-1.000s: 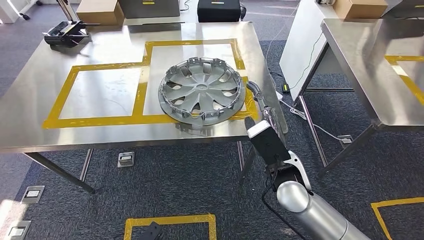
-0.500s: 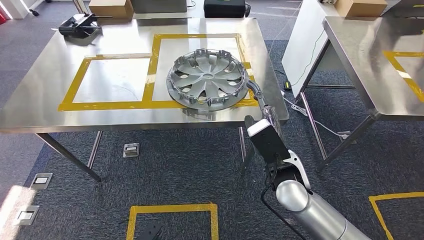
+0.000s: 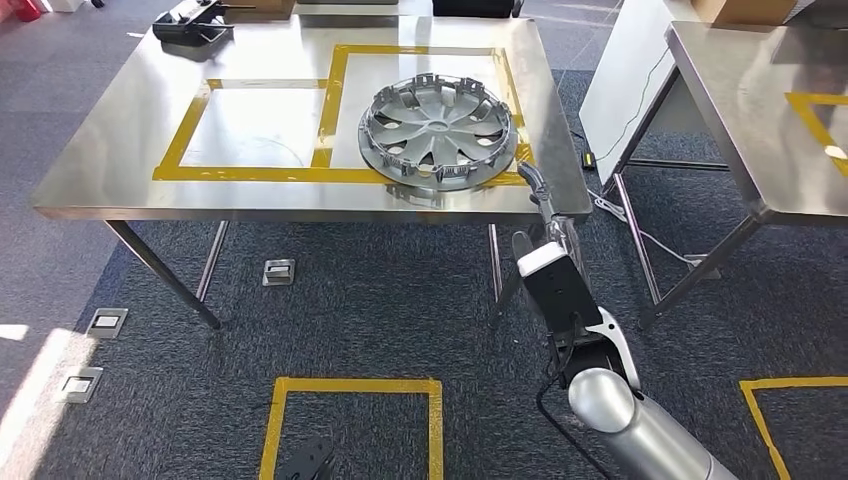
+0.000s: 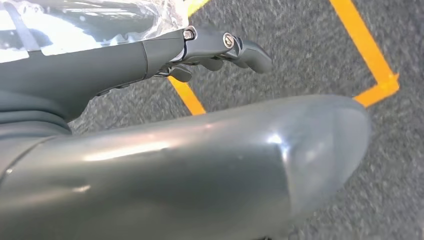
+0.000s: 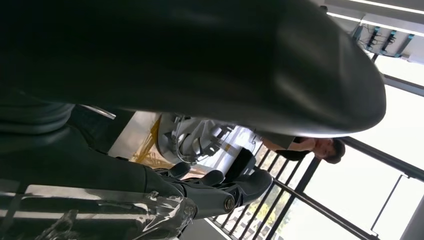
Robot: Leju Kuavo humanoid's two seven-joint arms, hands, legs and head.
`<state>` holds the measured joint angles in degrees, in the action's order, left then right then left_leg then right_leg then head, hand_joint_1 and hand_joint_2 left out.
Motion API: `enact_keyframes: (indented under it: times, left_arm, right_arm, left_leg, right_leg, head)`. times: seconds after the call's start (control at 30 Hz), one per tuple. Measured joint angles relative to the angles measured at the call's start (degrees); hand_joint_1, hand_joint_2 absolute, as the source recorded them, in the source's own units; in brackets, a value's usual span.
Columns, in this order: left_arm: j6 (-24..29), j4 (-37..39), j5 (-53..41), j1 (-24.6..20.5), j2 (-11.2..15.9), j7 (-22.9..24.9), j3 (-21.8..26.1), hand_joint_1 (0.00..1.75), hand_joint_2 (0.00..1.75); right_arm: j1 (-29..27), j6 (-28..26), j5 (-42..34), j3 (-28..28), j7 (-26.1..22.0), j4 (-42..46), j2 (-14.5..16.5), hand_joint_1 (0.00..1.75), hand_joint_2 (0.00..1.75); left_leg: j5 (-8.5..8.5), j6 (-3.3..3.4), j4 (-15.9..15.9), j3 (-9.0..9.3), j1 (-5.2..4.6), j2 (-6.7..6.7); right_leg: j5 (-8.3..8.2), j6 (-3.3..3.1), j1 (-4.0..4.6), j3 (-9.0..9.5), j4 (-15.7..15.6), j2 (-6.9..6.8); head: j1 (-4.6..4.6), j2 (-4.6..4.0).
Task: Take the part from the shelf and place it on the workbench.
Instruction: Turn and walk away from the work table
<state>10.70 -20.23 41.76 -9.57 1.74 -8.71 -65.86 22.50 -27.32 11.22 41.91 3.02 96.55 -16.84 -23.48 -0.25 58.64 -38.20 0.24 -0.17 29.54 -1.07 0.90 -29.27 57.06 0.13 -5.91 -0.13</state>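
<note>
One hubcap point(image 3: 439, 133) flat on workbench point(image 3: 120, 160) | right robot hand point(image 3: 548, 215) just beside, apart

Right hand point(image 5: 200, 192) fingers point(image 5: 240, 187) hide wheel cover point(image 5: 192, 140) edge; person point(image 5: 320, 147) partly hidden

No text, label, brand or number can be read anywhere.

Steel counter point(image 3: 120, 160) with yellow tape rectangles point(image 3: 330, 110). Silver hubcap point(image 3: 438, 132) lies flat at near right, overlapping the tape, close to the near edge. Black tool point(image 3: 192, 22) at far left corner. Second counter point(image 3: 740, 90) right.
</note>
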Motion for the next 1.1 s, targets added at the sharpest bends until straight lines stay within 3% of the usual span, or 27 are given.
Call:
enact_keyframes:
  times: [0.03,0.1,0.17,0.2,0.23,0.27,0.3,0.37,0.43,0.5,0.53,0.57,0.6,0.67,0.7,0.73,0.8,0.83,0.87,0.93,0.97,1.03,1.07,1.1]
  left_arm:
    - [-0.01,0.01,0.03,0.10,-0.01,0.04,-0.01,0.00,0.00]
    - [-0.03,0.02,0.07,0.24,0.04,0.10,-0.02,0.00,0.00]
    - [-0.03,0.02,0.08,0.26,0.04,0.11,-0.02,0.00,0.00]
    - [-0.03,0.02,0.11,0.26,0.05,0.12,-0.02,0.00,0.00]
    - [-0.03,0.02,0.15,0.25,0.05,0.12,-0.02,0.00,0.00]
    - [-0.03,0.02,0.19,0.25,0.06,0.12,-0.02,0.00,0.00]
    - [-0.03,0.02,0.22,0.22,0.07,0.12,-0.02,0.00,0.00]
    - [-0.03,-0.01,0.22,0.03,0.03,0.10,-0.01,0.00,0.00]
    - [-0.02,-0.01,0.23,-0.13,0.02,0.07,0.00,0.00,0.00]
    - [0.03,0.01,0.25,-0.09,0.07,0.06,0.01,0.00,0.00]
    - [0.05,0.02,0.25,-0.07,0.07,0.08,0.01,0.00,0.00]
    - [0.05,0.01,0.25,-0.06,0.06,0.09,0.01,0.00,0.00]
    - [0.05,0.01,0.25,-0.08,0.05,0.09,0.01,0.00,0.00]
    - [0.05,-0.01,0.27,-0.12,0.05,0.10,0.01,0.00,0.00]
    - [0.05,0.00,0.29,-0.12,0.05,0.10,0.01,0.00,0.00]
    - [0.05,0.00,0.33,-0.12,0.05,0.10,0.01,0.00,0.00]
    - [0.05,0.01,0.40,-0.13,0.05,0.09,0.01,0.00,0.00]
    - [0.05,-0.01,0.43,-0.14,0.03,0.09,0.01,0.00,0.00]
    - [0.06,-0.01,0.47,-0.14,-0.02,0.09,0.01,0.00,0.00]
    - [0.07,-0.03,0.57,-0.12,-0.17,0.01,0.01,0.00,0.00]
    - [0.08,-0.03,0.62,-0.10,-0.25,-0.02,0.01,0.00,0.00]
    - [0.05,-0.02,0.67,0.03,-0.33,-0.05,0.01,0.00,0.00]
    - [0.03,-0.02,0.70,0.13,-0.34,-0.05,0.00,0.00,0.00]
    - [0.02,-0.01,0.72,0.21,-0.34,-0.05,-0.01,0.00,0.00]
  right_arm:
    - [0.01,-0.01,-0.01,-0.01,-0.01,-0.01,0.03,0.00,0.00]
    - [0.03,-0.01,-0.01,-0.03,-0.05,-0.04,0.09,0.00,0.00]
    - [-0.02,0.01,-0.01,-0.03,-0.09,-0.07,0.10,0.00,0.00]
    - [-0.05,0.02,-0.01,-0.01,-0.10,-0.09,0.11,0.00,0.00]
    - [-0.06,0.03,-0.01,0.01,-0.13,-0.12,0.11,0.00,0.00]
    - [-0.07,0.04,-0.01,0.02,-0.16,-0.15,0.11,0.00,0.00]
    - [-0.07,0.04,-0.01,0.02,-0.20,-0.19,0.11,0.00,0.00]
    - [-0.04,0.04,-0.01,-0.04,-0.25,-0.19,0.11,0.00,0.00]
    - [-0.01,0.03,-0.01,-0.12,-0.29,-0.15,0.10,0.00,0.00]
    - [-0.06,0.02,-0.01,-0.14,-0.31,-0.15,0.09,0.00,0.00]
    - [-0.09,0.02,-0.01,-0.13,-0.30,-0.17,0.08,0.00,0.00]
    - [-0.12,0.02,-0.01,-0.14,-0.28,-0.19,0.07,0.00,0.00]
    - [-0.12,0.02,-0.01,-0.15,-0.28,-0.21,0.05,0.00,0.00]
    - [-0.14,0.02,-0.01,-0.18,-0.27,-0.23,0.03,0.00,0.00]
    - [-0.15,0.02,-0.01,-0.18,-0.27,-0.25,0.03,0.00,0.00]
    - [-0.18,0.02,-0.02,-0.17,-0.27,-0.29,0.03,0.00,0.00]
    - [-0.17,0.02,-0.02,-0.17,-0.28,-0.35,0.03,0.00,0.00]
    - [-0.12,0.02,-0.02,-0.17,-0.28,-0.36,0.03,0.00,0.00]
    - [-0.05,0.02,-0.02,-0.21,-0.30,-0.34,0.03,0.00,0.00]
    - [0.10,0.01,-0.05,-0.37,-0.40,-0.31,0.04,0.00,0.00]
    - [0.12,0.00,-0.10,-0.44,-0.45,-0.30,0.04,0.00,0.00]
    - [0.15,-0.01,-0.20,-0.49,-0.52,-0.31,0.06,0.00,0.00]
    - [0.18,-0.01,-0.24,-0.48,-0.56,-0.32,0.08,0.00,0.00]
    - [0.22,-0.01,-0.25,-0.47,-0.60,-0.33,0.11,0.00,0.00]
  left_leg:
    - [-0.43,-0.33,0.05,-0.34,0.10,-0.05]
    - [-4.30,-0.87,2.87,-1.27,0.17,-0.14]
    - [-9.41,-1.53,9.56,-2.40,0.45,-0.14]
    - [-10.58,-1.89,12.63,-2.60,0.65,-0.13]
    - [-10.49,-2.29,14.39,-2.20,0.85,-0.13]
    - [-9.34,-2.70,14.31,-1.06,1.09,-0.12]
    - [-7.82,-3.13,12.42,0.85,1.40,-0.10]
    - [-7.12,-3.82,5.94,5.46,1.83,-0.14]
    - [-8.22,-3.35,1.90,7.62,1.71,-0.20]
    - [-7.90,-2.03,1.62,7.06,1.44,-0.15]
    - [-7.40,-1.39,1.63,6.57,1.41,-0.05]
    - [-6.83,-0.73,1.61,5.96,1.40,0.04]
    - [-6.19,-0.14,1.55,5.24,1.37,0.14]
    - [-5.00,0.57,1.60,3.79,0.96,0.18]
    - [-4.40,0.79,1.63,3.03,0.67,0.18]
    - [-3.77,0.95,1.65,2.22,0.34,0.18]
    - [-2.49,1.20,1.67,0.56,-0.33,0.17]
    - [-1.86,1.27,1.68,-0.16,-0.56,0.16]
    - [-1.29,1.24,1.66,-0.74,-0.76,0.14]
    - [0.03,0.87,1.38,-1.41,-0.59,0.13]
    - [0.74,0.54,1.06,-1.59,-0.32,0.14]
    - [1.76,-0.12,0.32,-1.91,0.14,0.06]
    - [0.91,-0.45,0.55,-2.22,0.18,-0.01]
    - [-1.12,-0.79,1.80,-2.65,0.17,-0.08]
  right_leg:
    - [-0.75,-0.21,-0.06,-0.26,-0.61,-0.09]
    - [-2.03,-0.51,-0.48,-0.86,-1.60,-0.42]
    - [-2.86,-0.53,-0.63,-2.09,-1.16,-0.76]
    - [-3.16,-0.40,-0.76,-2.79,-0.75,-0.91]
    - [-3.43,-0.21,-0.98,-3.59,-0.25,-1.05]
    - [-3.68,0.06,-1.26,-4.47,0.34,-1.17]
    - [-3.95,0.41,-1.59,-5.45,1.02,-1.23]
    - [-4.43,1.24,-1.99,-7.47,2.49,-1.24]
    - [-5.18,2.14,-2.02,-8.73,3.39,-1.19]
    - [-6.16,2.88,-2.13,-9.17,3.34,-1.17]
    - [-5.83,3.15,-2.23,-9.48,3.47,-1.08]
    - [-4.50,3.35,-2.31,-9.91,4.29,-0.97]
    - [-2.14,3.46,-2.35,-10.55,6.21,-0.84]
    - [3.52,3.35,-2.23,-11.83,12.63,-0.67]
    - [5.17,3.18,-2.12,-12.14,15.84,-0.65]
    - [5.45,2.88,-1.96,-11.86,17.82,-0.64]
    - [3.14,1.80,-1.36,-8.98,16.68,-0.61]
    - [1.84,0.97,-0.85,-6.33,13.61,-0.53]
    - [1.56,0.02,-0.29,-3.28,9.48,-0.48]
    - [2.23,-0.76,0.66,1.14,2.54,-0.30]
    - [2.39,-0.82,1.02,1.89,0.77,-0.22]
    - [0.66,-0.77,1.29,1.51,-0.56,-0.19]
    - [-0.32,-1.00,1.16,1.22,-1.21,-0.27]
    - [-1.23,-1.23,0.91,0.80,-1.81,-0.44]
  head:
    - [-0.28,0.00]
    - [-0.61,0.00]
    - [-0.37,0.00]
    - [-0.22,0.00]
    - [-0.11,0.00]
    - [-0.10,0.00]
    - [-0.06,0.00]
    - [0.15,0.00]
    - [0.36,0.00]
    - [0.37,0.00]
    - [0.39,0.00]
    - [0.30,0.00]
    - [0.23,0.00]
    - [0.03,0.00]
    - [0.01,0.00]
    - [-0.01,0.00]
    - [-0.02,0.00]
    - [-0.01,0.00]
    - [0.02,0.00]
    - [0.06,0.00]
    - [0.02,0.00]
    - [-0.12,0.00]
    - [-0.14,0.00]
    - [-0.04,0.00]
